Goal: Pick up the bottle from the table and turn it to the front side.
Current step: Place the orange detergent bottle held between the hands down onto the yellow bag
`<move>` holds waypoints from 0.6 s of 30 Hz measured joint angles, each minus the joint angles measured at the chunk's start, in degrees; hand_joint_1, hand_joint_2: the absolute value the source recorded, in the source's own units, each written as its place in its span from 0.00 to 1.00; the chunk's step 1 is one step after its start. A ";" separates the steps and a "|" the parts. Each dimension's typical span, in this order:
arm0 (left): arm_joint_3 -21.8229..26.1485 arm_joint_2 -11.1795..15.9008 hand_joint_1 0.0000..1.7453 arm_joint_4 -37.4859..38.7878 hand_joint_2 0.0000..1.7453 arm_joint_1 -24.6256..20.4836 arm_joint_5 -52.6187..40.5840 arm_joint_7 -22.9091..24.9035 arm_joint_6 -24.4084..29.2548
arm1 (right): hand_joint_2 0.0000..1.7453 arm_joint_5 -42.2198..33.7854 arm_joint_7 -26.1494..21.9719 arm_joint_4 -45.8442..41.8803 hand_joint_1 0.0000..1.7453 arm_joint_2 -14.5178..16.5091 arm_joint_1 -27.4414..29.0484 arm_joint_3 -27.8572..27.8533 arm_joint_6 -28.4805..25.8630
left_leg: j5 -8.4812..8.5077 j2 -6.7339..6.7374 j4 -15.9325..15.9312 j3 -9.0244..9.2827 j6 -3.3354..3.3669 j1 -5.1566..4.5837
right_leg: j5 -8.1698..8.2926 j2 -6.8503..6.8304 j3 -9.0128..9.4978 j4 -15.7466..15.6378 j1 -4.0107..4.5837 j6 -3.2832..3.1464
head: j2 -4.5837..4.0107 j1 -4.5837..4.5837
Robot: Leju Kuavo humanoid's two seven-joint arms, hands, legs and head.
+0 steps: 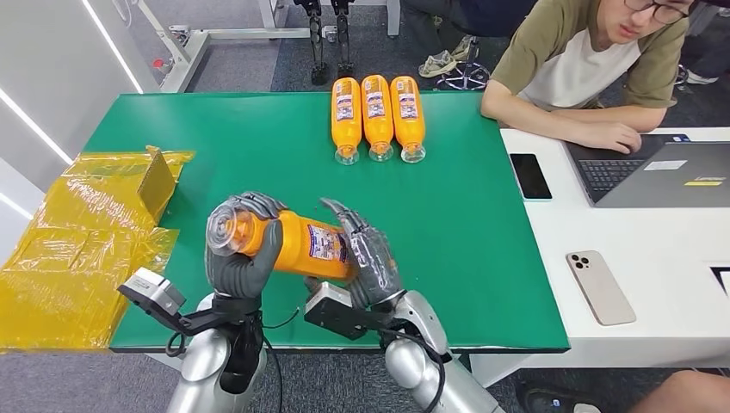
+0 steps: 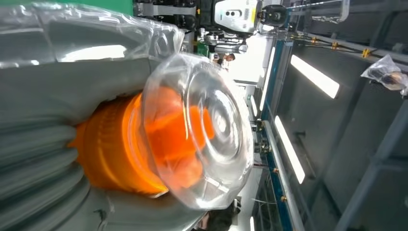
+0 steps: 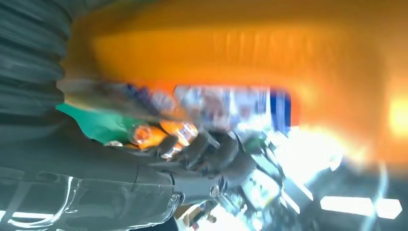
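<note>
I hold an orange bottle [image 1: 297, 243] lying sideways above the near part of the green table [image 1: 465, 241]. My left hand [image 1: 244, 249] grips its clear end, which points toward me and to the left. My right hand [image 1: 366, 254] is open beside the other end, fingers spread near the label. In the left wrist view the bottle [image 2: 168, 149] shows its clear domed end close up, with my left hand [image 2: 43, 110] around the body. The right wrist view is blurred: the bottle [image 3: 250, 53] lies against my right hand [image 3: 192, 159].
Three orange bottles [image 1: 377, 116] lie side by side at the far edge. Yellow plastic wrapping and a cardboard piece [image 1: 95, 232] lie at the left. A person [image 1: 594, 69] sits at a white table [image 1: 689, 284] at the right with a laptop [image 1: 663, 172] and two phones [image 1: 600, 286].
</note>
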 joint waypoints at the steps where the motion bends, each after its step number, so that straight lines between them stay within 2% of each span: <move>1: 0.03 -0.01 1.00 0.01 1.00 -0.09 -0.23 -0.05 0.69 | 1.00 -1.38 -1.09 -0.33 0.00 0.08 0.35 -0.05 -1.40 | 0.00 0.00 0.00 0.00 0.00 0.00 | 0.00 0.00 0.00 0.00 0.00 0.00 | 0.00 0.01; 6: 0.54 0.07 1.00 0.25 1.00 -0.45 -5.92 0.77 10.04 | 1.00 -8.07 -6.43 -3.68 0.00 0.56 2.65 -0.38 -8.50 | 0.00 0.00 0.00 0.01 0.00 0.00 | 0.00 0.00 0.00 0.00 0.00 0.00 | 0.00 0.01; 10: 1.39 0.10 1.00 0.65 1.00 -0.60 -7.87 0.91 13.94 | 1.00 -10.08 -8.31 -6.20 0.00 0.79 4.33 -0.44 -10.03 | 0.00 0.00 -0.01 0.00 0.00 0.00 | 0.00 0.00 0.00 0.00 0.00 0.00 | 0.00 -0.01; 15: 3.09 0.79 1.00 0.96 1.00 -0.58 -16.95 3.38 24.04 | 1.00 -13.92 -11.13 -10.40 0.00 0.86 7.20 -0.44 -12.18 | 0.00 0.00 -0.02 0.00 0.00 0.00 | -0.01 0.00 0.00 0.00 0.00 -0.01 | 0.00 0.01; 18: 4.50 1.60 1.00 0.96 1.00 -0.44 -21.50 4.96 25.85 | 1.00 -14.59 -11.57 -12.57 0.00 0.85 8.70 -0.44 -13.00 | 0.00 0.00 -0.03 0.00 0.00 0.01 | -0.03 0.00 0.00 0.01 0.01 -0.04 | 0.00 0.01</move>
